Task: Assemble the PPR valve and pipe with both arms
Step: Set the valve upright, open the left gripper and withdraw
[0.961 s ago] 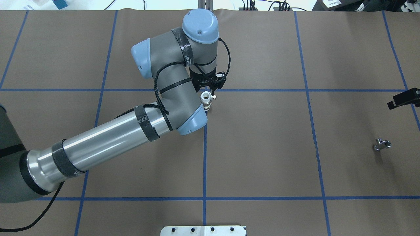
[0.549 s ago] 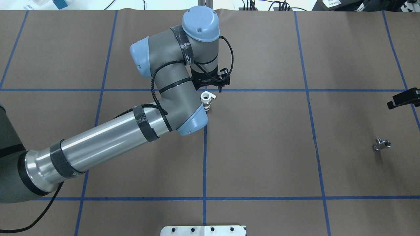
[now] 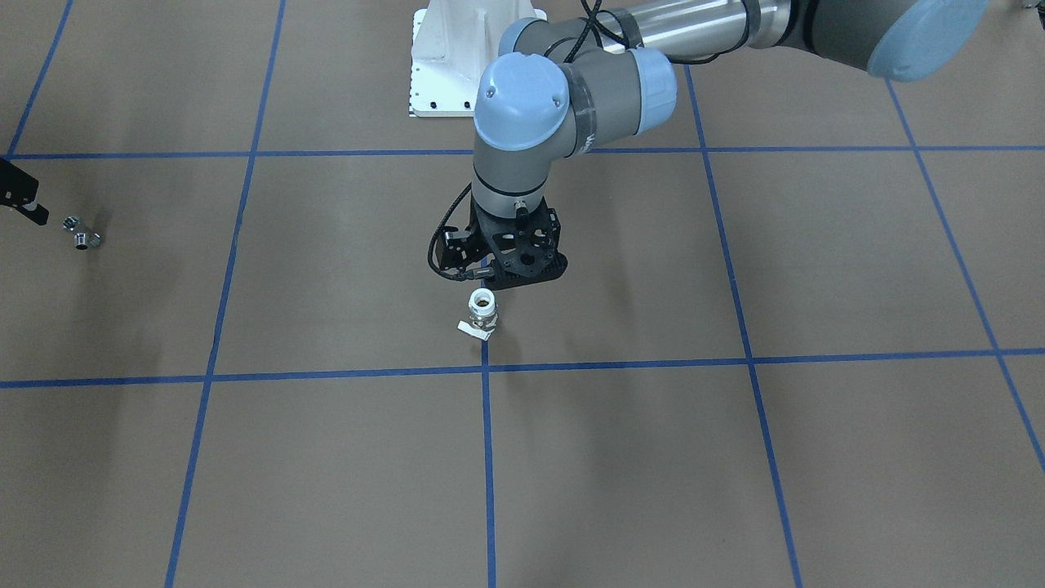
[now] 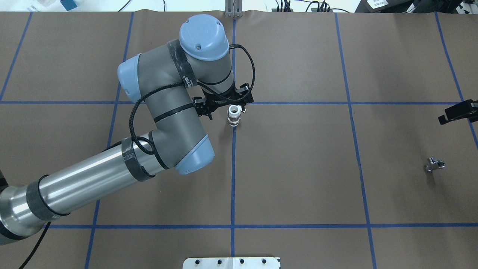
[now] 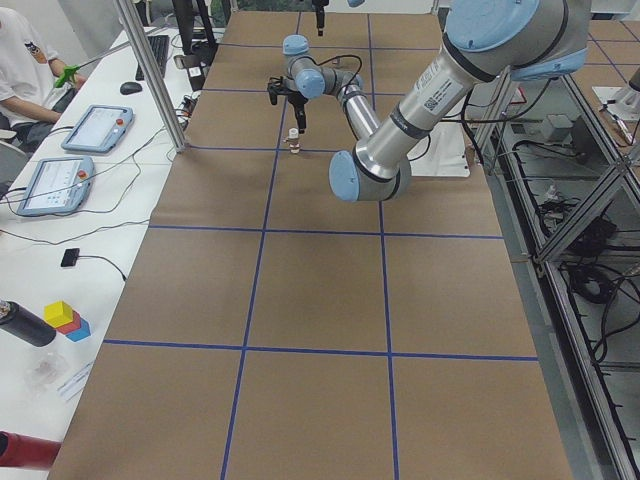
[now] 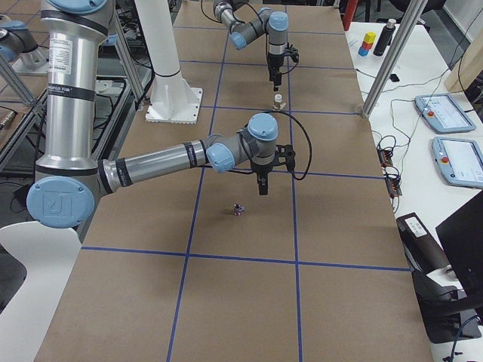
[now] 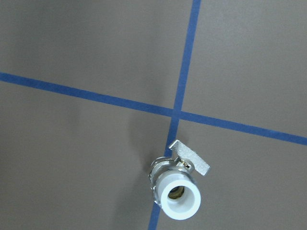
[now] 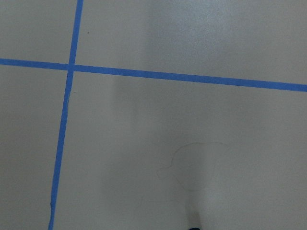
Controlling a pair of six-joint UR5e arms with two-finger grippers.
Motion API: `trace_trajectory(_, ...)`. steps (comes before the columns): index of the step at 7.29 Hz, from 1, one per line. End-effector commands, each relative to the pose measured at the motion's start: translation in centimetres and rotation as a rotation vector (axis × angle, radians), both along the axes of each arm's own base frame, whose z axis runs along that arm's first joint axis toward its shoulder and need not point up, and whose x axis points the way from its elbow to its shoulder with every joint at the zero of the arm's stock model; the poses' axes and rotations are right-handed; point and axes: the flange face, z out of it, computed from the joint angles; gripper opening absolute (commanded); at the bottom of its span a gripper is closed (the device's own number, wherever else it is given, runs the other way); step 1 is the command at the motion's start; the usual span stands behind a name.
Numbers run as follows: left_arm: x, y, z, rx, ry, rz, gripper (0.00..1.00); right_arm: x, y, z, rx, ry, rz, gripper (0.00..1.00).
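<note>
Left arm [image 4: 171, 112] swung round so the left gripper [image 3: 504, 278] hangs over the upright PPR valve [image 3: 482, 310], probably lining up a grab; it's wide open, and so is the right gripper.

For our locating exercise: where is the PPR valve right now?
In the overhead view the PPR valve stands upright near the table's centre, on the blue tape line beside a crossing, close by the left hand.

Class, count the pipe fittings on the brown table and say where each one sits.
2. The valve stands upright on a blue line in the middle of the table; the pipe lies far off toward the robot's right. None seems hidden.
</note>
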Motion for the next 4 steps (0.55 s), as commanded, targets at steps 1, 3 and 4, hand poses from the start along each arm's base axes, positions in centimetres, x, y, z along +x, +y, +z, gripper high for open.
trace_trajectory(1, 1.0, 2.5, 3.0, 0.034, -0.023, 0.102, 1.00, 0.0, 0.2, 0.6, -0.016, 0.005, 0.003, 1.00)
trace_trajectory(3, -7.5, -2.2, 10.7, 0.151, -0.090, 0.145, 1.00, 0.2, 0.3, 1.2, -0.024, 0.019, 0.010, 1.00)
trace_trajectory(4, -12.8, -5.3, 10.4, 0.185, -0.061, 0.139, 1.00, 0.3, 0.6, 1.6, -0.033, 0.023, 0.010, 1.00)
